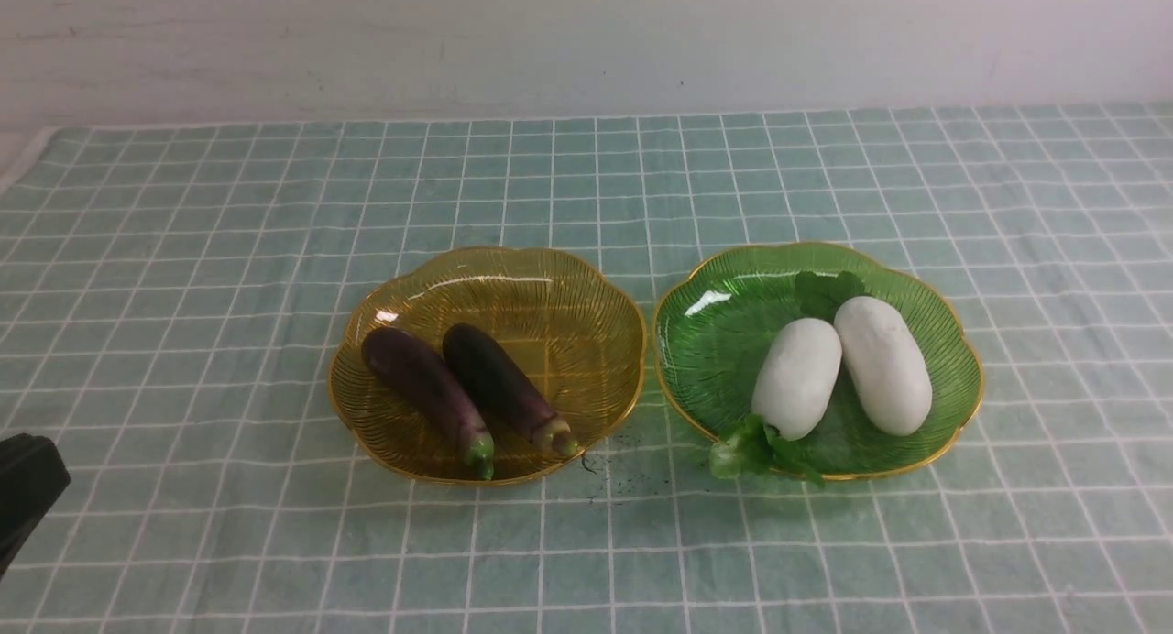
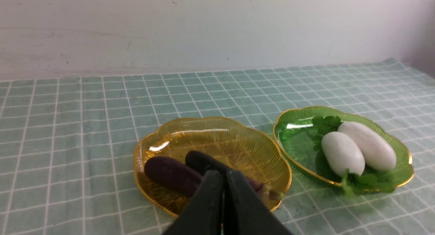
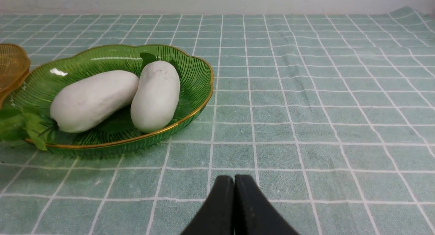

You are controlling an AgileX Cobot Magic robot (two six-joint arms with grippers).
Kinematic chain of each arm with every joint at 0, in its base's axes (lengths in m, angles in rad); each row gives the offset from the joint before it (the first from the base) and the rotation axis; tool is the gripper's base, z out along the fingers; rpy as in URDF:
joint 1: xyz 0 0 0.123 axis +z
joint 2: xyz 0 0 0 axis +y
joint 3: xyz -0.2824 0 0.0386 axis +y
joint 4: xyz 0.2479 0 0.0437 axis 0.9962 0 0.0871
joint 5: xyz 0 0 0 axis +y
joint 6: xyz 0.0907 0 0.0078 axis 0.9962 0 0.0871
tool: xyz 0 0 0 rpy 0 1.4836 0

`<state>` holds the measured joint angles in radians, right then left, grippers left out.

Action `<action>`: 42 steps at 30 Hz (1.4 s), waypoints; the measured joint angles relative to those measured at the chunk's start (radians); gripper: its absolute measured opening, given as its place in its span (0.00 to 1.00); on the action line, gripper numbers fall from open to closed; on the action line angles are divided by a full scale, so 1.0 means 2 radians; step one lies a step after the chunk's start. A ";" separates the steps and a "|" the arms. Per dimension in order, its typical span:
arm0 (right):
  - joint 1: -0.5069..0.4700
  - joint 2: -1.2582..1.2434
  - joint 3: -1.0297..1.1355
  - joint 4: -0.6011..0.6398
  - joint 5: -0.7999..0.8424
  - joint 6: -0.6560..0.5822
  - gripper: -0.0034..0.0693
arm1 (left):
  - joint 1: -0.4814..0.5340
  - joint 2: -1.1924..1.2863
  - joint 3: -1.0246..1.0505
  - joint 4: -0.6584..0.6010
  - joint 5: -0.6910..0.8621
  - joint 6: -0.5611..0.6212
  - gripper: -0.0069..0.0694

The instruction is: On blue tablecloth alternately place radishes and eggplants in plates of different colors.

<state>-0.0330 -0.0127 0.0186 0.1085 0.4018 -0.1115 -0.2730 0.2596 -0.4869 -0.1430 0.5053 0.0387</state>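
Two dark purple eggplants (image 1: 431, 391) (image 1: 507, 391) lie side by side in the amber-yellow plate (image 1: 568, 290). Two white radishes (image 1: 797, 377) (image 1: 882, 364) lie in the green plate (image 1: 715, 327) to its right. Both plates stand on the blue tablecloth (image 1: 183, 249). My left gripper (image 2: 223, 175) is shut and empty, hovering in front of the yellow plate (image 2: 238, 140); its black body (image 1: 23, 487) shows at the front view's left edge. My right gripper (image 3: 234, 179) is shut and empty over bare cloth, apart from the green plate (image 3: 200, 75). It is out of the front view.
A pale wall (image 1: 586, 38) stands behind the table's far edge. Dark specks (image 1: 609, 460) lie on the cloth between the plates. One radish's leafy sprig (image 1: 756, 451) hangs over the green plate's front rim.
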 joint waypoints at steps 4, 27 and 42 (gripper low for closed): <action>0.000 0.000 0.000 0.000 0.000 0.000 0.03 | 0.000 0.000 0.000 0.022 0.028 0.000 0.08; 0.000 0.000 0.000 0.000 0.000 0.000 0.03 | 0.092 -0.135 0.242 0.064 -0.066 -0.013 0.08; 0.000 0.000 0.000 0.000 0.000 0.000 0.03 | 0.093 -0.135 0.256 0.063 -0.059 -0.013 0.08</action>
<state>-0.0330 -0.0127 0.0186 0.1076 0.4014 -0.1115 -0.0865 -0.0108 0.0256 -0.0165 0.3881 0.0120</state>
